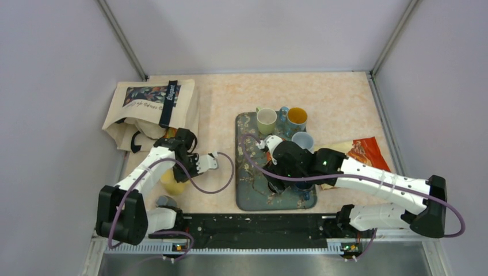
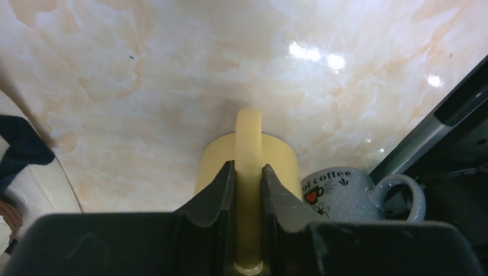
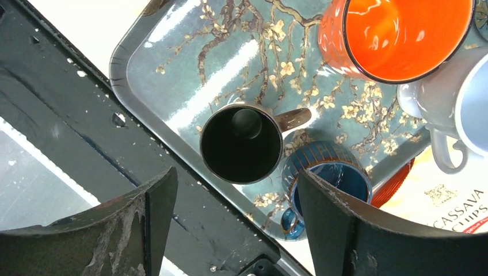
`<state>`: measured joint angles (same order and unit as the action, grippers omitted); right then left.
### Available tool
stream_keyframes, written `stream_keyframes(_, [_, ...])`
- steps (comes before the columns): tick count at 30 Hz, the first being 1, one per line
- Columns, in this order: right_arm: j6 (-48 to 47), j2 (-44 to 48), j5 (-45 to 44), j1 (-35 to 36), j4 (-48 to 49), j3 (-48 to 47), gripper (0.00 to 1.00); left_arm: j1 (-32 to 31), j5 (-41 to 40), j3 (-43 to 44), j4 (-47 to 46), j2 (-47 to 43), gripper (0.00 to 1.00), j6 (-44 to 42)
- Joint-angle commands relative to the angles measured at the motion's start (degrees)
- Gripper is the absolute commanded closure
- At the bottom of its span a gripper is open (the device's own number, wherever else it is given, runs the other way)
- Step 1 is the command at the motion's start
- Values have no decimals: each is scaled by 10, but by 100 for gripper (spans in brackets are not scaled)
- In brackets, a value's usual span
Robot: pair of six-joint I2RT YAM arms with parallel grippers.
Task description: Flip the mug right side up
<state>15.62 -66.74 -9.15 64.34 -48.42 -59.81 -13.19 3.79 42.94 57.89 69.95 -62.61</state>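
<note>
Left claw (image 2: 247,168) clamped on the handle (image 2: 248,127) of the yellow mug (image 2: 283,160); right claw (image 3: 236,190) spread apart, hanging over the black mug (image 3: 240,142) on the tray (image 3: 172,63) and taking no part. The yellow mug lies at the near left of the bench (image 2: 172,57), just beside the grey mug (image 2: 339,192) and well apart from the tray.

Step in hand, as judged: the grasp is made and the turn itself is due. The next move calls for lifting the mug free of the bench, and turning it right side up without striking the grey mug.

Orientation: in the left wrist view the handle runs straight away from the camera between the fingers (image 2: 217,190), so the mug's long axis lies along that same line, roughly level with the bench. No open mouth shows in either view; the side with the handle is uppermost.
</note>
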Motion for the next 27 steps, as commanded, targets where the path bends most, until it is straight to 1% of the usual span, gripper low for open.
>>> stream_keyframes(1, [-2, 30, -1, 2, 26, -17, 24, -1, 37, 69, -37, 28, 100, 80])
stream_keyframes(4, [-2, 38, 11, 2, 64, -17, 22, 0, 80, 122, -49, 46, 100, 153])
stream_keyframes(6, [-3, 45, 26, 2, 102, -13, 21, 1, 125, 158, -56, 49, 100, 212])
stream_keyframes(7, [-1, 48, 35, 2, 129, -8, 19, 2, 153, 177, -56, 50, 100, 226])
stream_keyframes(11, [11, 49, 77, 2, 263, 22, 9, 2, 252, 267, -53, 51, 100, 312])
stream_keyframes(14, [24, 37, 86, -3, 348, 29, 2, 2, 312, 324, -76, 46, 100, 382])
stream_keyframes(16, [47, 32, 104, -18, 418, 37, 1, 2, 350, 347, -106, 39, 100, 427])
stream_keyframes(17, [66, 33, 125, -38, 452, 45, 1, 2, 377, 350, -128, 32, 100, 450])
stream_keyframes(19, [113, 37, 165, -72, 536, 72, 1, 2, 406, 351, -182, 17, 100, 504])
stream_keyframes(22, [163, 42, 202, -108, 634, 114, 1, 2, 449, 362, -219, 4, 100, 562])
stream_keyframes(24, [169, 37, 205, -113, 661, 116, 2, 1, 473, 377, -225, 5, 100, 595])
stream_keyframes(27, [187, 17, 200, -114, 668, 108, 5, 0, 495, 388, -247, 3, 100, 632])
